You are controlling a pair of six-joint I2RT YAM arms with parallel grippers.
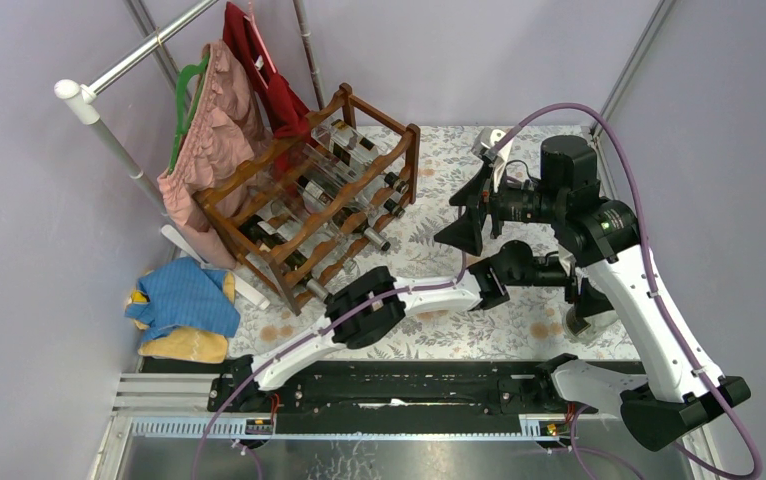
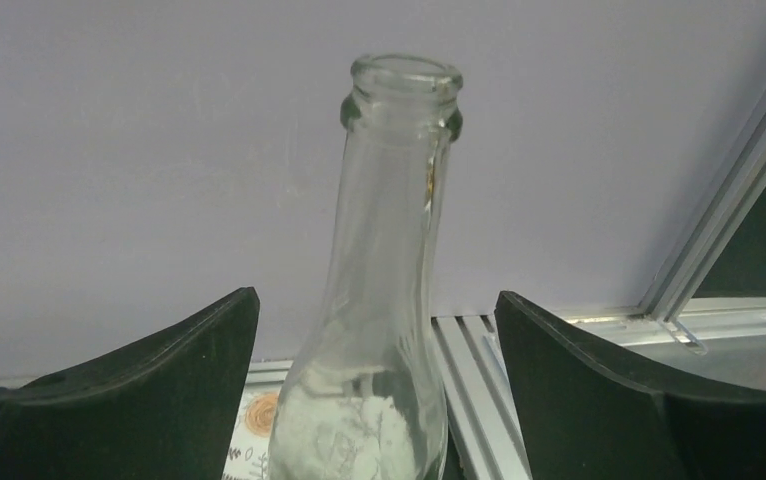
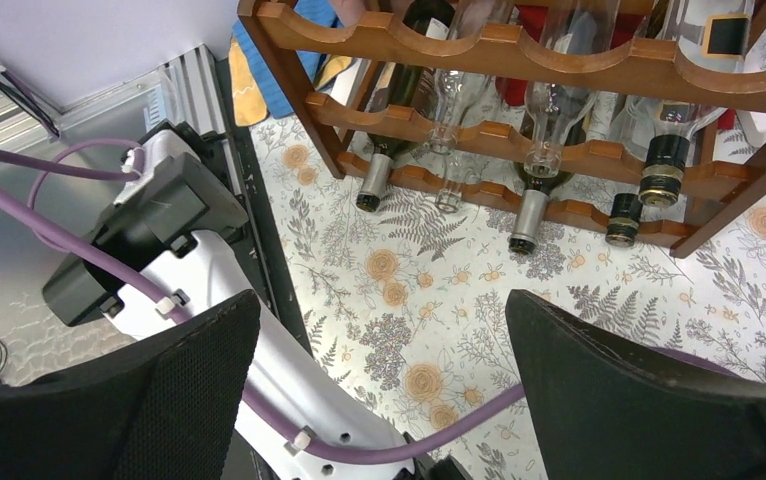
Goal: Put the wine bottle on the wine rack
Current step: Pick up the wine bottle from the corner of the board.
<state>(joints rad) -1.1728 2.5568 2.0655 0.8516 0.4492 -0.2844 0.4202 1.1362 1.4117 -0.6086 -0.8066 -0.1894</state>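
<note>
The clear glass wine bottle (image 2: 389, 250) stands upright in the centre of the left wrist view, between the two fingers of the left claw (image 2: 376, 295). This claw is wide, with a gap on each side of the bottle. The right claw (image 3: 381, 298) is also wide and holds nothing, above the flowered desk (image 1: 459, 335). The wine rack (image 1: 412, 160), carrying several lying bottles (image 3: 534, 215), is at the upper centre-left of the top view.

Lilac walls (image 1: 459, 50), floral table cover (image 1: 519, 330)
</note>
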